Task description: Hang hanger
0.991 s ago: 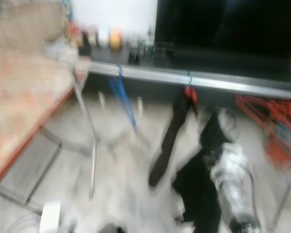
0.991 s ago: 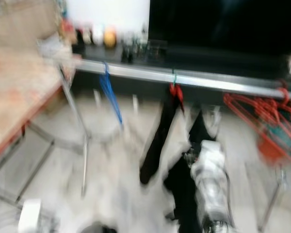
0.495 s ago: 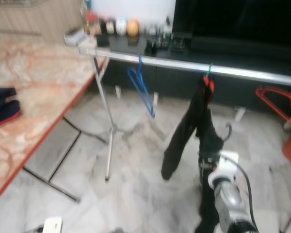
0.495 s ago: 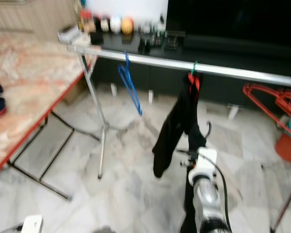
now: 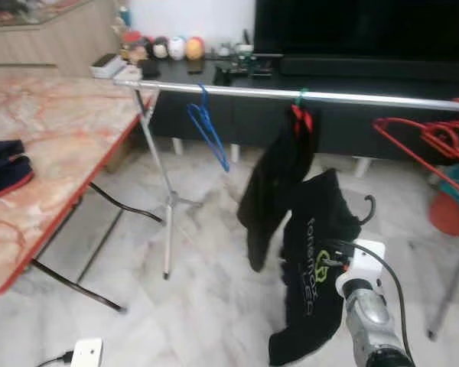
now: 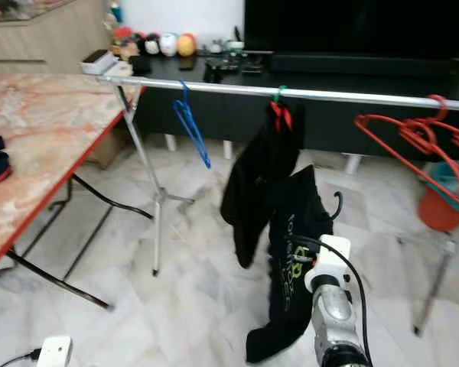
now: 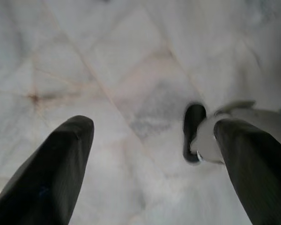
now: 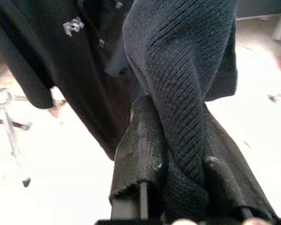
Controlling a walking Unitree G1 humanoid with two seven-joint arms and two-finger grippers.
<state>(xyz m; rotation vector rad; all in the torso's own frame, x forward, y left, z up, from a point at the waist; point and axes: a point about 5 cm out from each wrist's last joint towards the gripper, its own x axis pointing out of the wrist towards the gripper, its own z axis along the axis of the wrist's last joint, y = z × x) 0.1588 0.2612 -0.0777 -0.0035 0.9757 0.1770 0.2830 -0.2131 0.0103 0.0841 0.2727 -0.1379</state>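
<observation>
**A:** Where does the hanger stand right now?

**B:** The right gripper (image 8: 178, 187) has its two fingers pinched on a fold of dark knit cloth, part of the black shirt (image 5: 314, 260) that it holds up below the rail (image 5: 306, 95). The hanger (image 5: 365, 208) sits inside that shirt; its dark hook pokes out at the shirt's top, beside the arm and clearly under the rail, not yet on it.

**A:** So what worries you?

**B:** The grip is on fabric, not on the hanger itself. I judge that the cloth could slide through the fingers as the arm lifts, or the hanger could tip inside the shirt, so the hook turns away from the rail.

**A:** Anything in the way up there?

**B:** Yes. A dark garment (image 5: 271, 183) already hangs from the rail, just beside the shirt and partly overlapping it. The hook could snag it, or push it along. The red hangers (image 5: 428, 145) crowd the rail's far right end, and a blue hanger (image 5: 208, 126) hangs to the left.

**A:** And the other arm?

**B:** The left gripper (image 7: 150, 154) hangs idle above the marble floor (image 7: 107, 70), fingers spread wide, holding nothing, so it can't steady the hook.
</observation>
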